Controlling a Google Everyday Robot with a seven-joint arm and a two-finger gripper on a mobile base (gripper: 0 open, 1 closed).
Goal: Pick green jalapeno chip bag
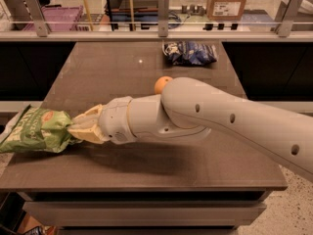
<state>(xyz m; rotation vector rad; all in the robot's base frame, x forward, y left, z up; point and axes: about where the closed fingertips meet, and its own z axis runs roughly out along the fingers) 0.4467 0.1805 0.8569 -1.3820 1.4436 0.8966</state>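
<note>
The green jalapeno chip bag [35, 130] is a crinkly light-green bag with white lettering and a small red-orange logo. It is at the left edge of the dark table [117, 67] and partly hangs past that edge. My gripper [74, 129] reaches left from the big white arm, and its tan fingers [87, 126] are closed on the bag's right end. The bag casts a shadow on the table below it. The arm hides the tabletop behind it.
An orange [163, 84] sits at mid-table, just behind my arm. A dark blue chip bag [190, 53] lies at the far side of the table. A railing and shelves with boxes stand behind the table. Floor lies to the right.
</note>
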